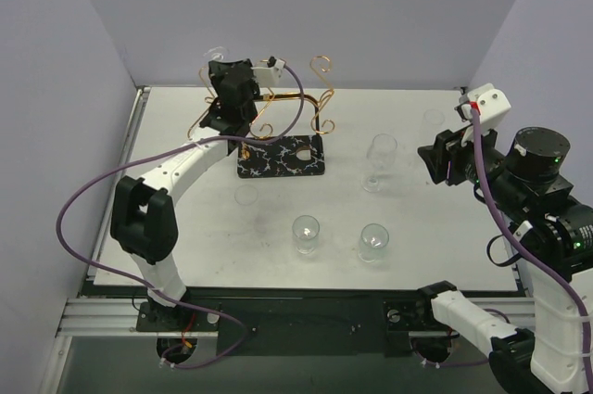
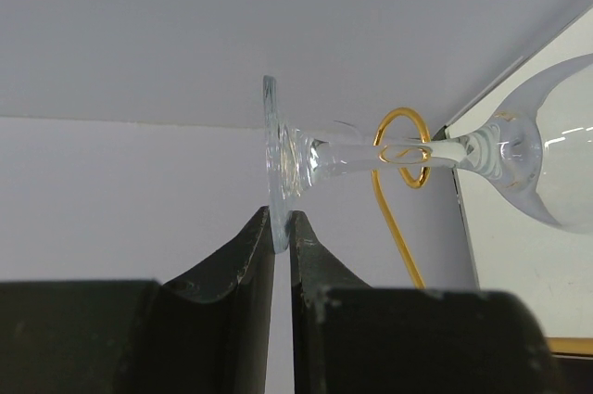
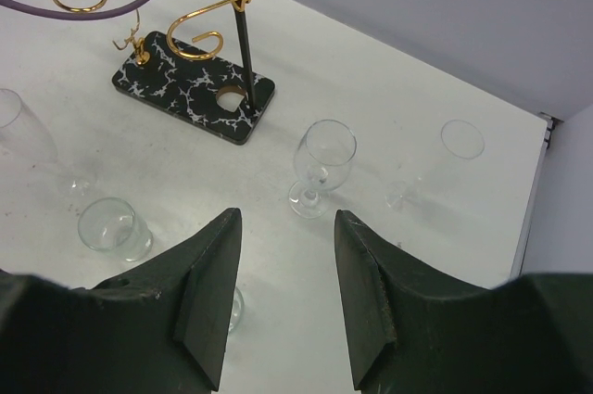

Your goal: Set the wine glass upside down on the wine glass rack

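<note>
My left gripper (image 2: 283,222) is shut on the rim of the foot of a clear wine glass (image 2: 547,162). The glass stem (image 2: 371,155) passes through a curled gold loop (image 2: 403,148) of the wine glass rack, with foot and bowl on opposite sides of the loop. In the top view the left gripper (image 1: 219,65) is at the left end of the copper-gold rack (image 1: 283,100), which stands on its black white-veined base (image 1: 281,158); the glass foot (image 1: 215,49) shows above the fingers. My right gripper (image 3: 287,218) is open and empty, held above the table's right side (image 1: 435,160).
An upright wine glass (image 1: 380,158) stands right of the rack base, also in the right wrist view (image 3: 324,158). Two short glasses (image 1: 306,232) (image 1: 373,241) stand nearer the front. Fainter glasses stand at the back right (image 1: 434,118) and left of centre (image 1: 246,196).
</note>
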Robot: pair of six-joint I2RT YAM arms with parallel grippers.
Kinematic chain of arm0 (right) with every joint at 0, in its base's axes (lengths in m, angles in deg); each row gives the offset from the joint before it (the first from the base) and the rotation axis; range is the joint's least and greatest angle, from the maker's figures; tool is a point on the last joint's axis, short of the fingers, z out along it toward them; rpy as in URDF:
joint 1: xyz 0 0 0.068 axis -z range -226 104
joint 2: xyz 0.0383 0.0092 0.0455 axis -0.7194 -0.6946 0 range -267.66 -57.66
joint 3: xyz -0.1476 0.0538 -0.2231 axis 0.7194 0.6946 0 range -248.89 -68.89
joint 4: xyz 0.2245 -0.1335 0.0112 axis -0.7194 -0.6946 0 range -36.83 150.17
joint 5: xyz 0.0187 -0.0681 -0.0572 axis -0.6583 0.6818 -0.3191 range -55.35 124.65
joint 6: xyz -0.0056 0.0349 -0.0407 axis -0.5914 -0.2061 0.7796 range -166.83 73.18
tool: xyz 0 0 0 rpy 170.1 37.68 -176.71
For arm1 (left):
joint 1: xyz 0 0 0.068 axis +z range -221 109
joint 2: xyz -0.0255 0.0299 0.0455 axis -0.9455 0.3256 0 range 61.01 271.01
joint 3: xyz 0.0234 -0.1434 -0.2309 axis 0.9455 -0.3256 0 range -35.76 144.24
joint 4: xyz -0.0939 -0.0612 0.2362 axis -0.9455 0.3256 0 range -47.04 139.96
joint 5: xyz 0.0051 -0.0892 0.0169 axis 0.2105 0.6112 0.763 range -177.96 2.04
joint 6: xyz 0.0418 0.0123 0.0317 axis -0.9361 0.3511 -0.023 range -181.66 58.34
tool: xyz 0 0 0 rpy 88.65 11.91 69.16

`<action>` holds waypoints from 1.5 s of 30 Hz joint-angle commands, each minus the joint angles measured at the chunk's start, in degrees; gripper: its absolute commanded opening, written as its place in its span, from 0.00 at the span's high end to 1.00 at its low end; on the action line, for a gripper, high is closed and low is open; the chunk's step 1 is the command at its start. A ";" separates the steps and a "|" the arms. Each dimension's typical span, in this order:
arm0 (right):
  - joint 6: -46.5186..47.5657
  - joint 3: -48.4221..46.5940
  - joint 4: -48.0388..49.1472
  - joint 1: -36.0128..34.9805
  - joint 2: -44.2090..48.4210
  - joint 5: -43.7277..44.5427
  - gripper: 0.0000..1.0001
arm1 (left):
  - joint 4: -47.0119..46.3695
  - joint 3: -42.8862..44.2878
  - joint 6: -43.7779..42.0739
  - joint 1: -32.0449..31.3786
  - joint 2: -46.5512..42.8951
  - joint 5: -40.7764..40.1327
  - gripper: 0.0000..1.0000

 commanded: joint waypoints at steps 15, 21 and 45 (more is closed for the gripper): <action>-0.25 0.38 1.81 0.28 -0.10 -0.70 0.60 | -3.17 -0.01 1.99 4.96 -4.42 0.13 1.00; -0.16 0.46 1.81 0.28 -0.10 -0.52 0.60 | -2.55 0.43 2.96 6.55 -4.06 0.66 1.00; 0.01 1.78 1.98 0.36 0.42 0.18 0.60 | -1.50 11.24 2.43 7.51 6.31 0.05 1.00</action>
